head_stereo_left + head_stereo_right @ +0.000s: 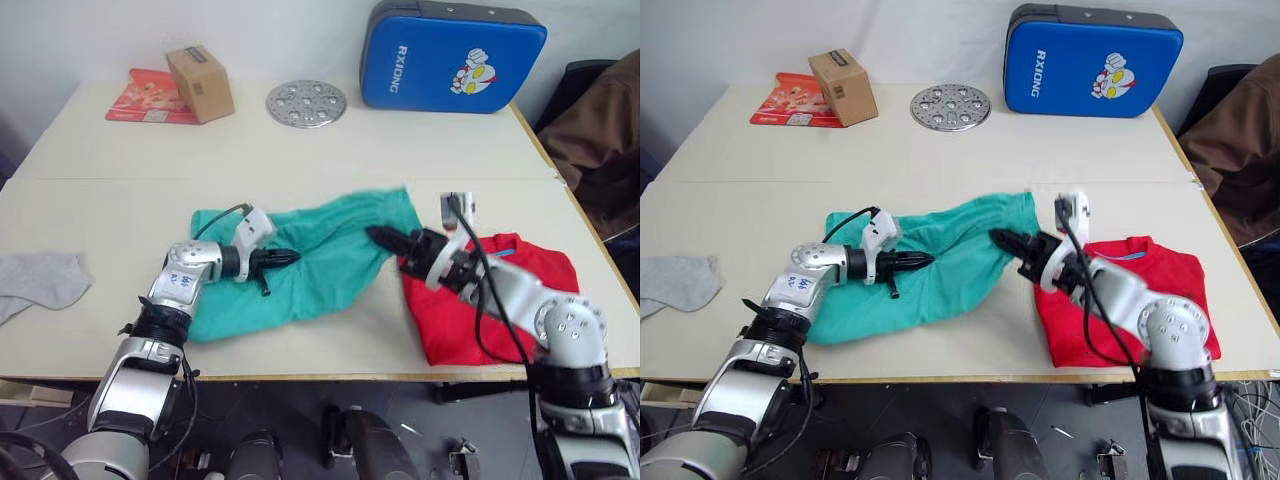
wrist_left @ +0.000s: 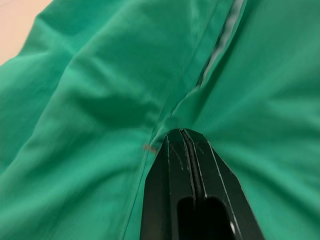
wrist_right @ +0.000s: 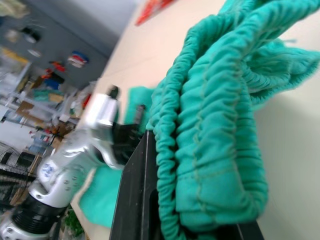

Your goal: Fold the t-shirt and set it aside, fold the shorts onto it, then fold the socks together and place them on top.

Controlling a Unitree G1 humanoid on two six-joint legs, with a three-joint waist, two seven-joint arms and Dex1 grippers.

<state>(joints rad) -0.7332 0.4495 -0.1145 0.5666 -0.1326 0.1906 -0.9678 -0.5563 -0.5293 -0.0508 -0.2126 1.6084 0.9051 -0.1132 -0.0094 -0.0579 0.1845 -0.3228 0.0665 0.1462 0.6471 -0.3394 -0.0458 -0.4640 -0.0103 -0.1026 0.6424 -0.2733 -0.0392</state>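
The left gripper [image 1: 285, 257] lies low on the shorts [image 1: 310, 262], its two black fingers [image 2: 187, 155] pressed together with a fold of teal cloth pinched at their tips; how much fabric sits between them is hard to make out, since the tips sink into the folds. The shorts spread out on the table [image 1: 300, 150] around and ahead of this gripper, reaching across to the right gripper [image 1: 383, 239].

The right gripper grips the gathered elastic waistband of the shorts; the bunched band drapes over one finger [image 3: 137, 200] and hides the other, so the clamp is read from the cloth held against it. Just behind and under the right arm lies the t-shirt [image 1: 520, 290], folded flat near the table's front edge; the arm and its cable cover part of it, and its print cannot be made out.

Well off to the outer side of the left arm, a grey sock [image 1: 40, 280] lies at the table's edge, cut off by the frame, so whether it is one sock or both cannot be told.

Far beyond both grippers stand a cardboard box [image 1: 200, 84], a red packet [image 1: 145, 100], a round metal disc [image 1: 306, 103] and a blue case [image 1: 450, 55].
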